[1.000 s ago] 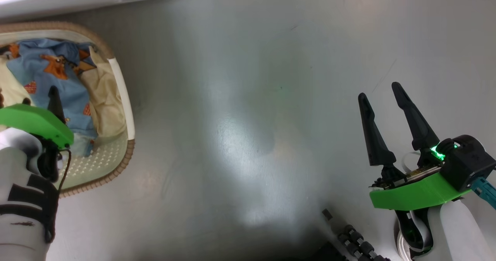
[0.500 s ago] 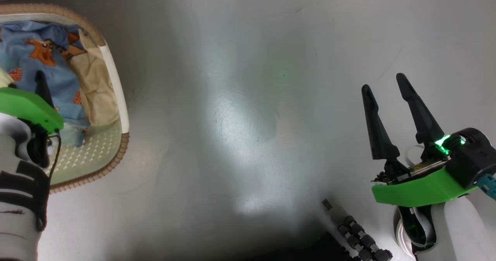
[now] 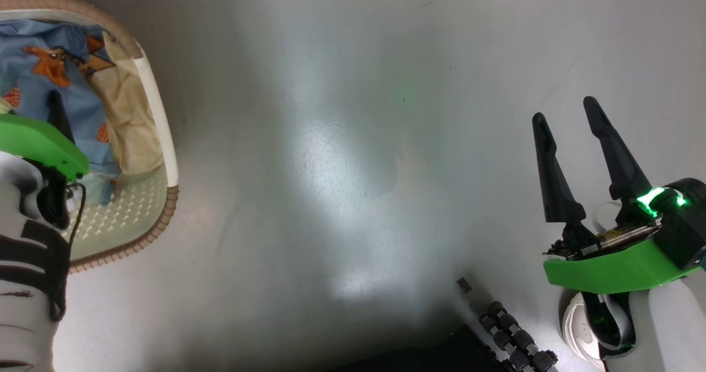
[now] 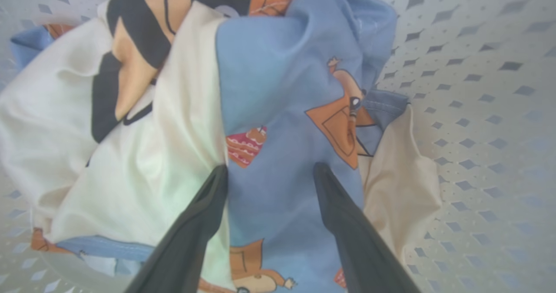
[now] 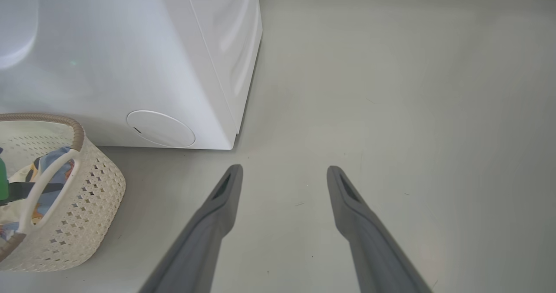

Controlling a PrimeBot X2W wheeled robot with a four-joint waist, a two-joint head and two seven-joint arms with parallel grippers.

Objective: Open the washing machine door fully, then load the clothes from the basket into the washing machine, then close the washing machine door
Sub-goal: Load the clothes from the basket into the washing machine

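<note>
While it hangs wide open and empty, the left gripper aims at the clothes.
They lie in the basket by the washing machine. It looks like loading time; next it must dip and pinch cloth. The right gripper is open too.

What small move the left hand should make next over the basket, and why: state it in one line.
Probably lower the left hand a little and shut it on the clothes. It stands open and points down into the basket. A fold of the light blue printed cloth lies just beyond its tips, and nothing is held between them yet.
</note>
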